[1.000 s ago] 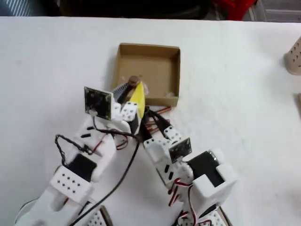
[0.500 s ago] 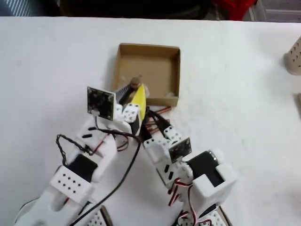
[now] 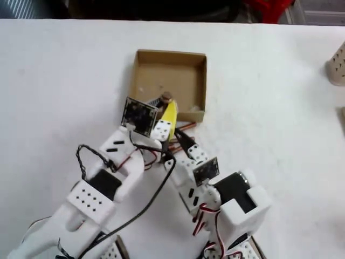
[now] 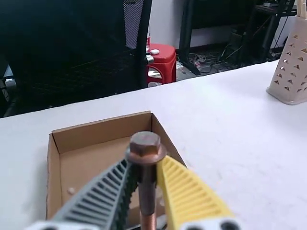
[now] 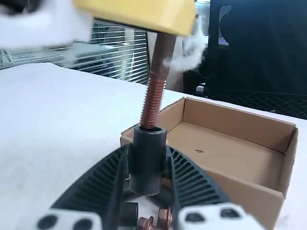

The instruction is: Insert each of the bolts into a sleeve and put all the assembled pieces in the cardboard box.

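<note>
My left gripper (image 4: 144, 184) is shut on a copper bolt (image 4: 145, 163), hex head up, between its grey and yellow fingers. In the high view that bolt (image 3: 166, 98) hangs just above the near wall of the cardboard box (image 3: 171, 59). My right gripper (image 5: 146, 177) is shut on a black sleeve (image 5: 148, 158), held upright just in front of the box (image 5: 249, 158). The bolt's threaded tip (image 5: 152, 108) sits in the sleeve's mouth. The yellow finger (image 5: 139, 12) of the left gripper shows above it.
Loose copper parts (image 5: 156, 223) lie on the white table under the right gripper. A beige perforated holder (image 3: 337, 65) stands at the table's right edge. Both arms crowd the table's near middle, with cables (image 3: 145, 199) between them.
The left arm has shifted to the right with the bolt, bringing it over the sleeve. The right arm has stayed still.
</note>
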You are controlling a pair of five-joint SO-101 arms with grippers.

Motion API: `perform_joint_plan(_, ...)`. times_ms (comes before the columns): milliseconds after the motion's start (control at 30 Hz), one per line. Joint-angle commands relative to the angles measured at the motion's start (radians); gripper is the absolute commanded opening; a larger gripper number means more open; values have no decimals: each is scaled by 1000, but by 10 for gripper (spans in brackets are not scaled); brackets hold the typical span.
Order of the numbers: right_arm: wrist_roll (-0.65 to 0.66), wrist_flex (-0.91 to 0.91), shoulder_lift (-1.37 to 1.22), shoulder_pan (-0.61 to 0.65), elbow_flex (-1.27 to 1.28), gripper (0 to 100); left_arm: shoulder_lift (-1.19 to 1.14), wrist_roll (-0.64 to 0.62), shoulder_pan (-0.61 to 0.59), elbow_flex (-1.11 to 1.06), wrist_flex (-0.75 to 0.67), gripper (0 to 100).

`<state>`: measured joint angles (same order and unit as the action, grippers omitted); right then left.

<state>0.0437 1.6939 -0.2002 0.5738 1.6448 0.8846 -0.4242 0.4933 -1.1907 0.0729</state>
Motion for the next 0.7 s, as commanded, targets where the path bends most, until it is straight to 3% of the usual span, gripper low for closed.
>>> perform_joint_plan(0, -3, 21, 5, 7, 6, 16, 18, -57, 19, 44, -12, 23)
perform_joint_plan(100, -3, 21, 5, 7, 6, 16, 53, -126, 18, 44, 11, 23)
perform_joint_plan(367, -3, 21, 5, 7, 6, 16, 81, -137, 18, 46, 49, 23)
perform_joint_plan(500, -3, 21, 5, 7, 6, 16, 81, -239, 13, 55, 51, 23)
perform_joint_plan(667, -3, 21, 5, 7, 6, 16, 81, -250, 16, 63, 52, 23)
